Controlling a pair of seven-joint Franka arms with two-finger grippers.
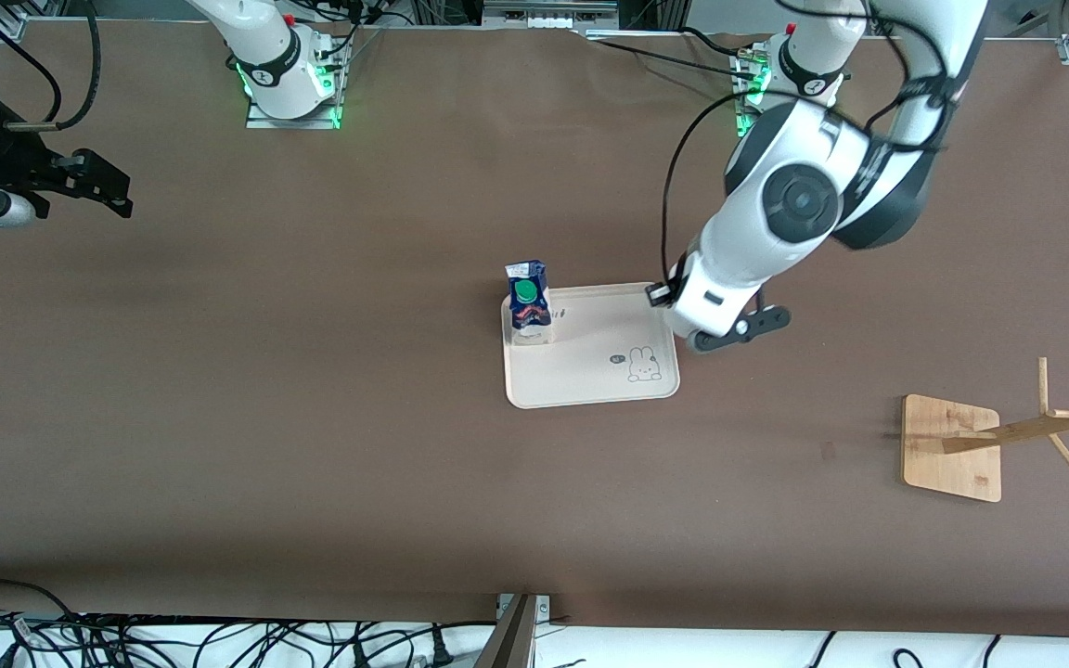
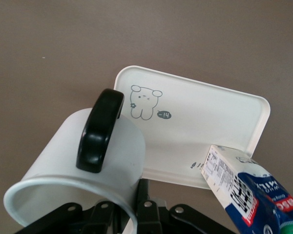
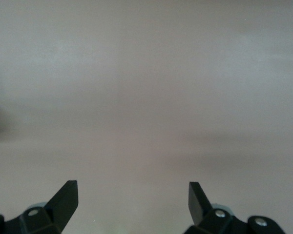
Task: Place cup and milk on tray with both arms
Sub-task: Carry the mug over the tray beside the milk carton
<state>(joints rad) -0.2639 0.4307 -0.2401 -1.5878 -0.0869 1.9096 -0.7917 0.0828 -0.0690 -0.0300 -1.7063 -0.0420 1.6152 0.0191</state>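
Note:
The white cup (image 2: 88, 165) with its black handle (image 2: 100, 129) lies tilted in my left gripper (image 2: 136, 197), which is shut on the cup's rim wall. In the front view my left arm's wrist (image 1: 715, 306) hides the cup and hangs over the edge of the cream tray (image 1: 590, 366) at the left arm's end. The milk (image 1: 528, 301) stands upright on the tray, in the corner toward the right arm's end and farther from the front camera. The left wrist view also shows the milk (image 2: 244, 195) and the tray (image 2: 200, 122). My right gripper (image 1: 98, 190) waits open over bare table at its end, its fingers (image 3: 63, 200) holding nothing.
A wooden rack (image 1: 952, 445) with slanted pegs stands toward the left arm's end, nearer to the front camera than the tray. Cables run along the table's front edge (image 1: 219, 640). Brown tabletop surrounds the tray.

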